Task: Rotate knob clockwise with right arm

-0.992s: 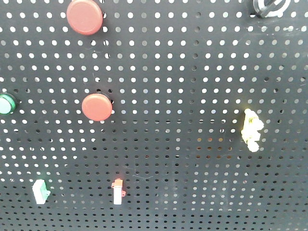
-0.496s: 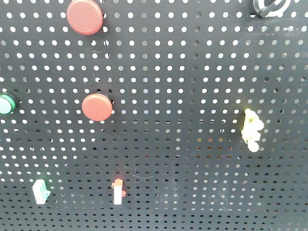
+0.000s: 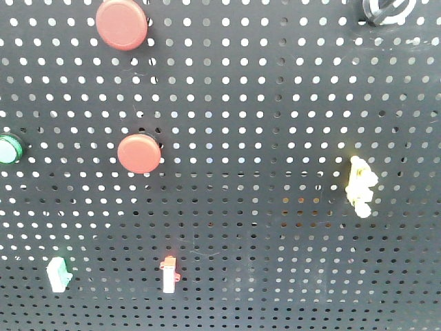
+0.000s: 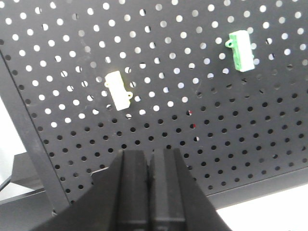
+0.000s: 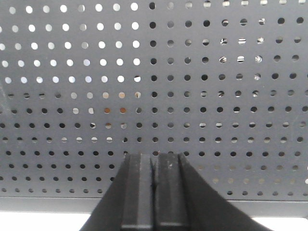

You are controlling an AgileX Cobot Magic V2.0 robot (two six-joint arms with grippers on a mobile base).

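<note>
The right pincer [image 5: 154, 192] has its two flat black fingers pressed together, holding nothing, and it faces a bare stretch of the perforated board [image 5: 192, 96] with no control in front of it. The left pincer [image 4: 150, 192] is likewise closed and empty, below a cream plastic switch [image 4: 118, 90] and a green one [image 4: 241, 50].

The knob [image 3: 386, 10] sits at the top right edge of the front view, partly cut off: a silvery-white ring around a black centre crossed by a black bar. It looks like hard, smooth moulded plastic fixed rigidly to the board, so it should be light to turn but probably slippery on the round ring. The bar is the better hold; the fingers would have to open first, then close on its two flat sides.

Elsewhere on the matte dark metal board are two glossy red dome buttons [image 3: 122, 23], a green round button [image 3: 8, 149] and a lumpy pale yellow piece [image 3: 360, 186].
</note>
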